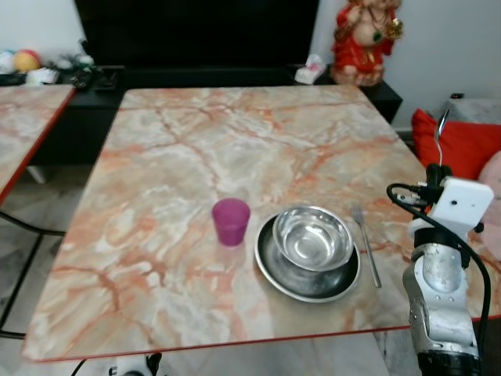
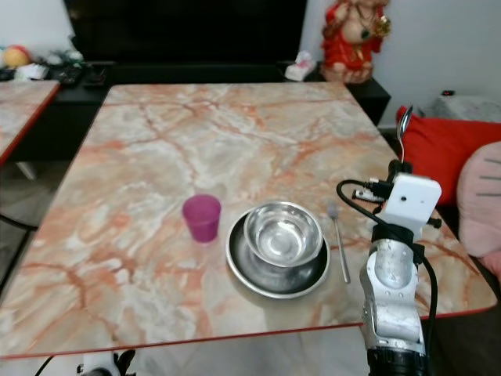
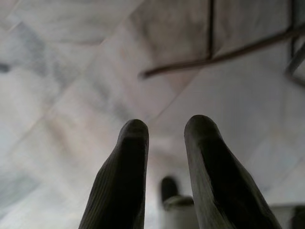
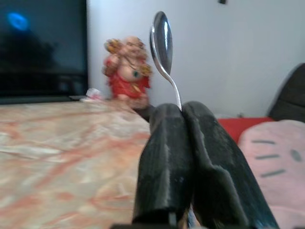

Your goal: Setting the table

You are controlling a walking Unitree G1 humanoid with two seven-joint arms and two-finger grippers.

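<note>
A marble-patterned table [image 1: 235,133] carries a purple cup [image 1: 231,221]. Right beside the cup, a steel bowl [image 1: 313,237] rests in a steel plate [image 1: 305,280]. A fork [image 1: 365,247] lies just right of the plate. My right gripper [image 4: 181,109] is raised at the table's right edge, beyond the fork, shut on the handle of a spoon [image 4: 162,40]. The spoon [image 1: 441,133] stands upright with its bowl on top. My left gripper [image 3: 164,126] hangs idle over the tiled floor, its fingers [image 3: 128,167] apart with nothing between them.
A red figurine [image 1: 364,39] and a black TV cabinet [image 1: 196,78] stand behind the table. A second marble table [image 1: 23,117] is at the left. A red cushion [image 1: 462,145] and a pink one [image 1: 493,184] lie to the right of my right arm.
</note>
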